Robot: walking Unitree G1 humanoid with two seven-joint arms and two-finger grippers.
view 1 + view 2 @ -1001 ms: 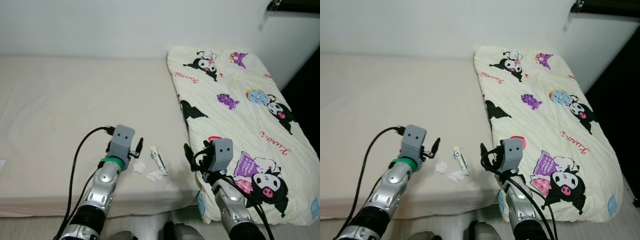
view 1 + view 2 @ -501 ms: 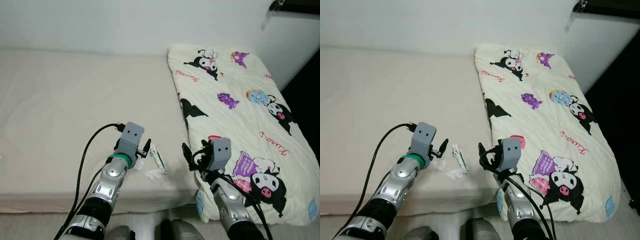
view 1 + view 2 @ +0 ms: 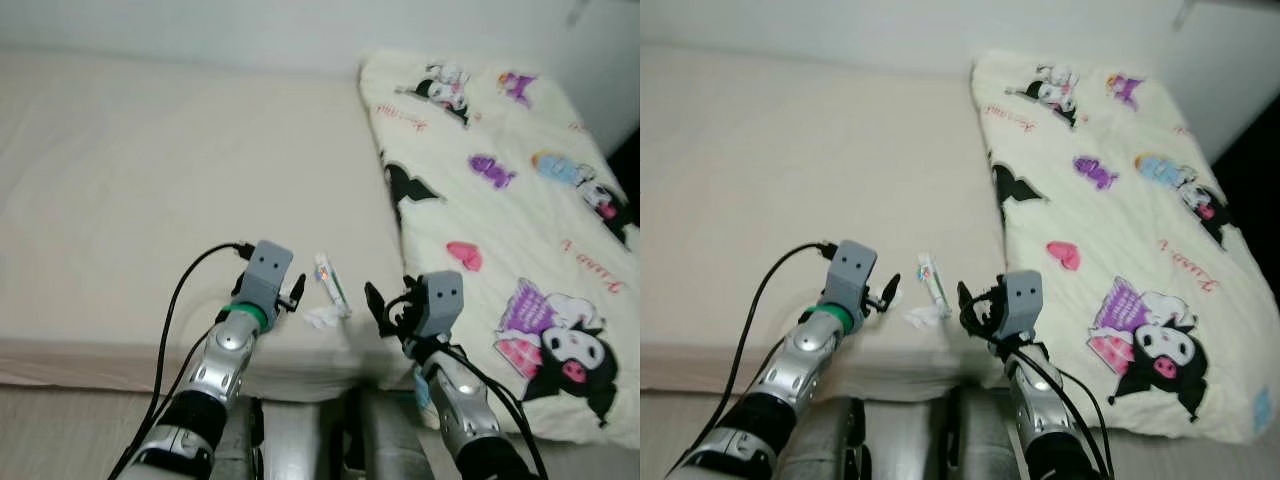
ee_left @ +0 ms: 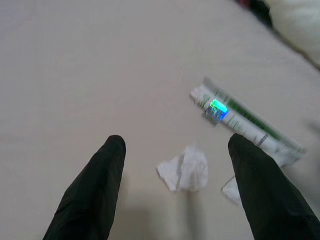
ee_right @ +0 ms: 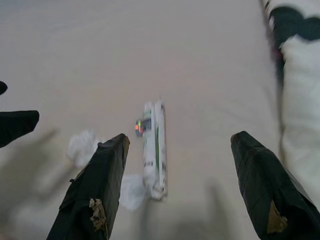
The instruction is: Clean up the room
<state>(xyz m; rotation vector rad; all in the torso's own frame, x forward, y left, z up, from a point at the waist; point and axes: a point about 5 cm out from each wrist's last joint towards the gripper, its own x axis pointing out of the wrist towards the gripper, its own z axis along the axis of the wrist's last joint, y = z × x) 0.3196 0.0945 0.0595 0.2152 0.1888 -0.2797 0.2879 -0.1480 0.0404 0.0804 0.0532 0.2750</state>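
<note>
- The litter is found near the front edge of the bed: a crumpled tissue, a second white scrap and a flattened tube with green print, lying close together just beside the cartoon-print quilt.
- The left end effector is held low over the mattress with its fingers spread wide, the crumpled tissue lying on the sheet below them and untouched.
- The right end effector is likewise spread apart and holding nothing, pointed at the tube from the quilt side.
- The tissue is judged to be almost weightless, soft and compressible; it would best be pinched across its bulk, and the soft sheet beneath can be expected to give under the fingertips.
- The tube is judged light, thin and somewhat slippery; a hold across its narrow width near the middle would be safest, since it lies flat against the sheet.
- The print on the tube cannot be read, and the wrist pictures are blurred.
- The second scrap is partly cut off in the left wrist view, so its shape is uncertain.
- The left fingertips are partly masked by the wrist housing in the head views.
</note>
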